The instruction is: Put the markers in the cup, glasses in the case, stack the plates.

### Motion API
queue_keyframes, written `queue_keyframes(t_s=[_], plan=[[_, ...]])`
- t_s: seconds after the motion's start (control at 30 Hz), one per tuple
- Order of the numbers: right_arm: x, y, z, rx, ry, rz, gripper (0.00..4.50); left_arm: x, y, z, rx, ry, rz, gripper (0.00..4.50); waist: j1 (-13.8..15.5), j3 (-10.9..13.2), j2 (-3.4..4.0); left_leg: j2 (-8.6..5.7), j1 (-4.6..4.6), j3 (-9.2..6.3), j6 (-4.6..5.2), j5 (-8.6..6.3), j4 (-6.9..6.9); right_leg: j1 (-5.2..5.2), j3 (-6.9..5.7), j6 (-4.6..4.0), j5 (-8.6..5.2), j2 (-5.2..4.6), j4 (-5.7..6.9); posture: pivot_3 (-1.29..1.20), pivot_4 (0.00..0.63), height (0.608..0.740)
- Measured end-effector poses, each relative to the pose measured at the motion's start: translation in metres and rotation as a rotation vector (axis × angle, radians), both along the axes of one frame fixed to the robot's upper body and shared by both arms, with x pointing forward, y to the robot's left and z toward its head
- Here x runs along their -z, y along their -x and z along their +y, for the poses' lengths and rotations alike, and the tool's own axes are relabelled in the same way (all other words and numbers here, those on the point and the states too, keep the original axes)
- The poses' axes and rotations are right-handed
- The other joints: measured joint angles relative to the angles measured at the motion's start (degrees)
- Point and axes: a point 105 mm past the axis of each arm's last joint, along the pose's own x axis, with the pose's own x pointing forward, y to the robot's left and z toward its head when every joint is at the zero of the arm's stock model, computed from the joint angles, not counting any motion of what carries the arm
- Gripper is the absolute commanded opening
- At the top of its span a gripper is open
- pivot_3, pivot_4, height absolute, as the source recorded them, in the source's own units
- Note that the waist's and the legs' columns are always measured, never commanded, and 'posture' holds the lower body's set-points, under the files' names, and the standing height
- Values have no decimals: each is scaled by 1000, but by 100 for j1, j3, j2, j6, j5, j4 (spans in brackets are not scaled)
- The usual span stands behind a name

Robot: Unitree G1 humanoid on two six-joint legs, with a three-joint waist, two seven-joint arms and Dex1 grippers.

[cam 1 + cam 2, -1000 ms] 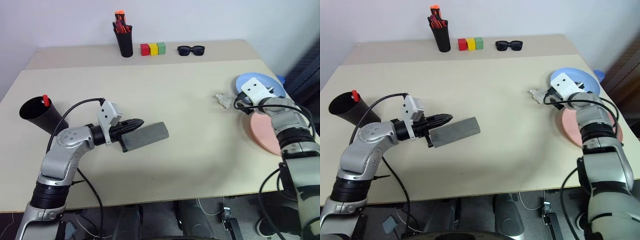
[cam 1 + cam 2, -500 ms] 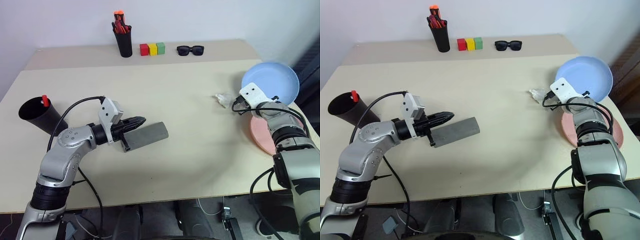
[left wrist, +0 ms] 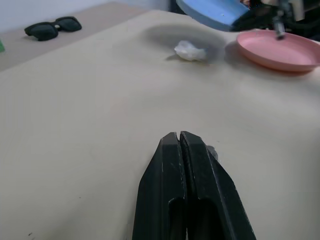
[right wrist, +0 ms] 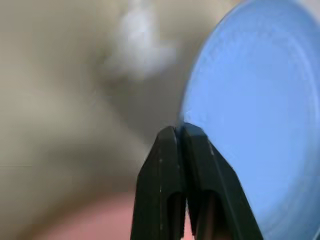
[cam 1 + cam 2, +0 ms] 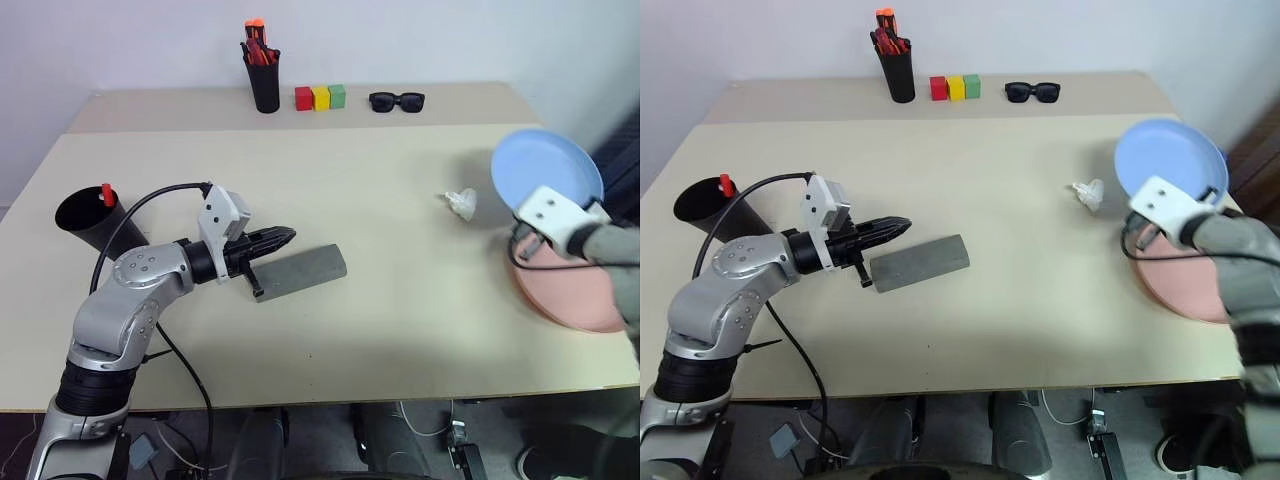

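Your light blue plate (image 5: pixel 1168 160) is lifted and tilted, held above the far edge of the salmon pink plate (image 5: pixel 1185 288), which lies flat at the table's (image 5: pixel 990 230) right edge. The right wrist view shows you what the head views hide: the right gripper (image 4: pixel 181 131) pinched on the blue plate's rim. A second ago that plate lay flat beside the pink one. The left wrist view shows the left gripper (image 3: pixel 178 137) pressed together on nothing, hovering just beside the grey case (image 5: pixel 919 263), which lies closed. The black cup (image 5: pixel 88 219) stands upright at the left edge with a red marker tip (image 5: pixel 106 190) showing. A crumpled white scrap (image 5: pixel 1089 191) lies near the plates.
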Motion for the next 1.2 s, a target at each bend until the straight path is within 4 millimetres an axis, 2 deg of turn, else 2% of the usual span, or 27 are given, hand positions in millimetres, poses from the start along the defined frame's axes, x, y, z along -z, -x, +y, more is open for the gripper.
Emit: queue_keyframes(t_s=[0.07, 0.17, 0.27, 0.33, 0.43, 0.5, 0.53, 0.6, 0.67, 0.8, 0.9, 0.97, 1.07, 1.2], plan=[[2, 27, -6, 21, 14, 72, 39, -2, -2, 1, -2, 14, 1, 0, -10, -3, 8, 0, 0, 3, 0, 0, 7, 3, 2, -17, -10, 0, -1, 0, 150, 740], [8, 54, -13, 51, 30, 177, 828, -3, -5, 2, -6, 37, 4, 0, -82, -4, 6, 2, 6, 12, 1, -1, 24, 8, 6, -17, -15, 0, 0, 0, 150, 740], [10, 57, -5, 37, 6, 205, 2277, 0, -7, 4, -3, 43, 18, 0, -147, -4, 6, 3, 4, 14, 1, -1, 41, 10, 8, -13, -10, 1, 1, 0, 150, 740], [2, 46, 10, -1, -22, 136, 3263, 3, -10, 6, -7, 40, 19, 0, -195, -4, 3, 4, 4, 14, 1, -1, 53, 13, 8, -12, -7, 3, 3, 0, 150, 740], [-11, 17, 46, -89, -104, 3, 3263, 7, -10, 4, 9, 41, 23, 0, -212, -3, 0, 6, 1, 14, 0, -1, 57, 12, 9, -12, -2, 5, 3, 0, 150, 740], [-12, -2, 67, -126, -167, -50, 3263, 9, -9, 5, 9, 40, 22, 0, -191, -2, -2, 6, -1, 10, 1, -1, 55, 12, 8, -30, 8, 6, 2, 0, 150, 740], [-11, -20, 78, -114, -226, -89, 3263, 12, -9, 6, 2, 39, 27, 0, -200, -3, -3, 6, -3, 10, 1, -1, 55, 11, 9, -32, 10, 6, 0, 0, 150, 740], [1, -46, 87, -66, -278, -97, 3263, 13, -8, 6, 0, 41, 21, 0, -182, -2, -3, 4, -10, 9, 1, -1, 52, 7, 9, -31, 9, 3, -1, 0, 150, 740], [14, -62, 91, -21, -294, -88, 3263, 17, -7, 10, -15, 40, 26, 0, -121, -1, -2, 3, -15, 8, 1, -1, 49, 3, 8, -27, 8, 3, -2, 0, 150, 740], [37, -87, 82, 73, -242, -85, 3263, 20, -5, 17, -54, 40, 26, 0, -40, -1, 0, 1, -18, 9, 1, -1, 31, -4, 8, -7, 15, 1, -4, 0, 150, 740], [36, -100, 68, 154, -203, -131, 2382, 22, 0, 23, -83, 38, 21, 0, -58, -1, 0, 1, -14, 11, 1, -1, 28, -3, 9, -8, 15, 0, -6, 0, 150, 740], [38, -102, 57, 198, -190, -142, 1482, 26, 4, 25, -96, 39, 30, 0, -53, -1, -1, 1, -13, 9, 2, -1, 26, -3, 8, -7, 15, 1, -5, 0, 150, 740], [45, -101, 53, 206, -173, -135, 51, 27, 4, 27, -115, 48, 29, 0, -62, -1, 0, 1, -13, 10, 2, -1, 27, -3, 9, -7, 15, 1, -4, 0, 150, 740], [37, -99, 50, 184, -140, -180, 51, 27, 6, 24, -115, 73, 29, 0, -71, -1, 3, 1, -11, 10, 2, -1, 27, -2, 9, -4, 16, 1, -2, 0, 150, 740]])
